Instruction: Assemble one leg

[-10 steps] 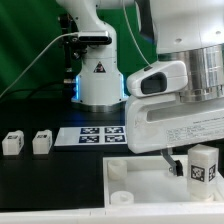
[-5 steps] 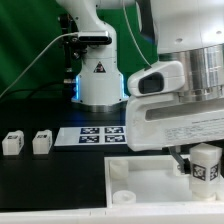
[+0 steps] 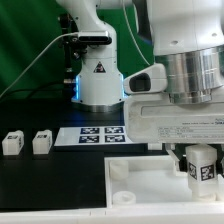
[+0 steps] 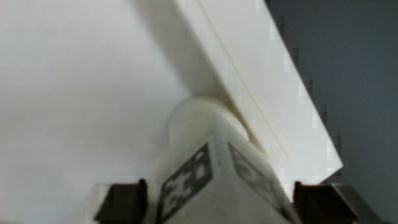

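I had the claw (image 3: 199, 166) clenched on the leg (image 3: 200, 166), upright over the white panel (image 3: 130, 168) at the exterior view's right. Judged step: seating the leg; next calls for turning it in its corner socket to screw it in. Arm pointed straight down. Beyond, two spare legs (image 3: 27, 143) and the marker board (image 3: 100, 135) lay on the desk (image 3: 50, 185).

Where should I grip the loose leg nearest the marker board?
Grip that leg across its two plain sides, coming straight down from above. It stands alone on the table, apart from its twin, so both sides look free. The gripper already holds another leg.
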`<state>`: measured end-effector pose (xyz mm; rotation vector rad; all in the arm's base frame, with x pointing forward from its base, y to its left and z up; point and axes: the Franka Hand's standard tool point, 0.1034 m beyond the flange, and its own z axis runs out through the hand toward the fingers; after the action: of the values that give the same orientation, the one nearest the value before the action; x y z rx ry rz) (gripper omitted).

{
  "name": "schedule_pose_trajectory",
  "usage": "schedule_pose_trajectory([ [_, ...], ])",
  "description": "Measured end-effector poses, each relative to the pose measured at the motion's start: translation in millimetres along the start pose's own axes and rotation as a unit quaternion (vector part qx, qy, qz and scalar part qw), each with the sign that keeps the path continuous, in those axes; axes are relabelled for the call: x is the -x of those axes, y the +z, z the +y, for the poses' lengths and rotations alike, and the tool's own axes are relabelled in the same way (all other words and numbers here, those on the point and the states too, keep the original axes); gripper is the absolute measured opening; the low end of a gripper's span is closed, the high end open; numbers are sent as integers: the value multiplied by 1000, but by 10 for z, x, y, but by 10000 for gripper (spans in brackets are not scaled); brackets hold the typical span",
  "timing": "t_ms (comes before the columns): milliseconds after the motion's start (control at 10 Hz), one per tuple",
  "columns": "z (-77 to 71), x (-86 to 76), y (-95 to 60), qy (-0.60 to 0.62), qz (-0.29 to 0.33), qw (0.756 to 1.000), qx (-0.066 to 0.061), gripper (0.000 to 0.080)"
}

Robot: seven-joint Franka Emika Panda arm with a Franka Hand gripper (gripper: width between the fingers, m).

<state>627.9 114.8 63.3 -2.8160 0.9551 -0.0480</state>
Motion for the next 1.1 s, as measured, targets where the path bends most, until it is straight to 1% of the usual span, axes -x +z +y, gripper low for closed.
schedule_pose_trajectory([
  [100, -2, 4, 6, 69, -4, 998, -2, 398],
  [200, -5, 4, 15, 151, -10, 988, -4, 399],
  [400, -5, 2, 24, 268, -17, 963, -10, 399],
  [500, -3, 0, 36, 359, -23, 933, -22, 399],
  [600, -2, 5, 35, 430, -27, 902, -37, 399],
  [700, -4, 5, 33, 457, -28, 888, -37, 399],
  [900, -2, 2, 31, 544, -31, 838, -34, 399],
  [1000, -3, 1, 31, 573, -31, 819, -33, 399],
  [1100, -7, -17, 31, 628, -31, 777, -42, 399],
])
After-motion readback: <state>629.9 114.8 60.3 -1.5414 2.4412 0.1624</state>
